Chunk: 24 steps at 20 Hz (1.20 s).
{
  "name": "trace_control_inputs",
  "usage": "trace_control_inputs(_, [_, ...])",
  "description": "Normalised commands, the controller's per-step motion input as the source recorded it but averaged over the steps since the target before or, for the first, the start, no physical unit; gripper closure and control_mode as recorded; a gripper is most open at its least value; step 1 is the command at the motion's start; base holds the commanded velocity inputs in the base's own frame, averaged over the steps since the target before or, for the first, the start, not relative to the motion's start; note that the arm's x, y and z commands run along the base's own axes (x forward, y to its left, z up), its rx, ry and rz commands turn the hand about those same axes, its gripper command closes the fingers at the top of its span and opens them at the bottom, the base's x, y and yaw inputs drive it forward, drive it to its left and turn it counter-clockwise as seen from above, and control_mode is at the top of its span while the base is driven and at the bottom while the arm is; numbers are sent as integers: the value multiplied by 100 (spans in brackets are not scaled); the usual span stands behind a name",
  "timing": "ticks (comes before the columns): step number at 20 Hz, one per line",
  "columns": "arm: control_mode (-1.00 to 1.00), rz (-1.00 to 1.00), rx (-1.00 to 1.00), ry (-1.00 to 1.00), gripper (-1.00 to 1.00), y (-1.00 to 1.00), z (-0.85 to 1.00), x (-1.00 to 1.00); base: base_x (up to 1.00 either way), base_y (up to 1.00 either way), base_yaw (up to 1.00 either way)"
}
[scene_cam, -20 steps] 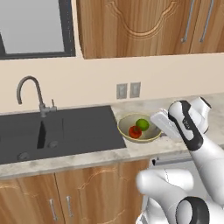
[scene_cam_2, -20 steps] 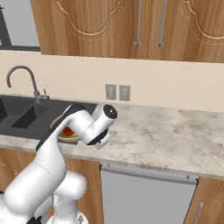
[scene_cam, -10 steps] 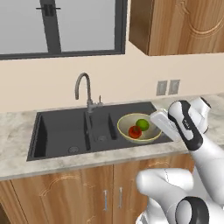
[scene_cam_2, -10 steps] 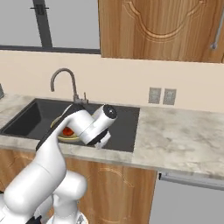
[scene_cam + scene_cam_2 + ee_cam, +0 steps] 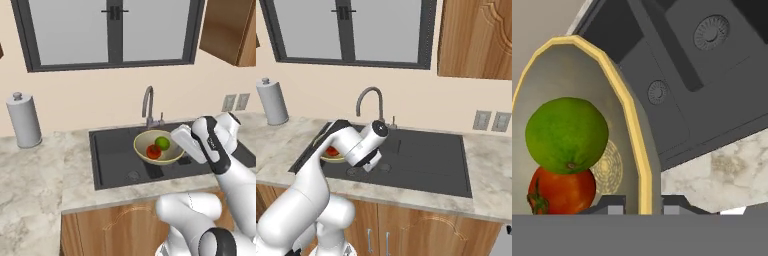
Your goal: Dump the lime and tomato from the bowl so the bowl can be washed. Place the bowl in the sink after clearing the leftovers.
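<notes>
The pale olive bowl point(image 5: 144, 141) hangs over the left part of the dark sink point(image 5: 116, 157), roughly level. Inside it the green lime point(image 5: 161, 143) lies against the red tomato point(image 5: 153, 151). My gripper point(image 5: 177, 147) is shut on the bowl's right rim. In the hand view the bowl's yellowish rim point(image 5: 632, 117) runs between my fingertips point(image 5: 609, 205), with the lime point(image 5: 567, 135) above the tomato point(image 5: 562, 192) and the sink point(image 5: 722, 95) beyond. From the right base view the bowl point(image 5: 322, 141) and tomato point(image 5: 332, 151) peek out behind my arm.
A grey faucet point(image 5: 148, 102) stands behind the sink. A paper towel roll point(image 5: 23, 120) sits on the marble counter point(image 5: 35, 175) at the far left. Wall outlets point(image 5: 235, 102) are at the right, and a window spans the wall above.
The whole picture has shifted, so the base has driven left along the counter. The bowl with both fruits stays in my shut gripper and now hangs over the sink instead of the counter.
</notes>
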Motion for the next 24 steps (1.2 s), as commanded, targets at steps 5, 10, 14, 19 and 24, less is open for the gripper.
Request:
trace_control_inputs(5, [100, 0, 0, 0, 100, 0, 0, 0, 58, 35, 0])
trace_control_inputs(10, [100, 0, 0, 0, 100, 0, 0, 0, 46, 20, 0])
trace_control_inputs(14, [-100, 0, 0, 0, 100, -2, 0, 0, 0, 0, 0])
trace_control_inputs(19, [-100, 0, 0, 0, 100, -67, 0, 3, 0, 0, 0])
trace_control_inputs(24, [-100, 0, 0, -5, 100, -98, 0, 9, 0, 0, 0])
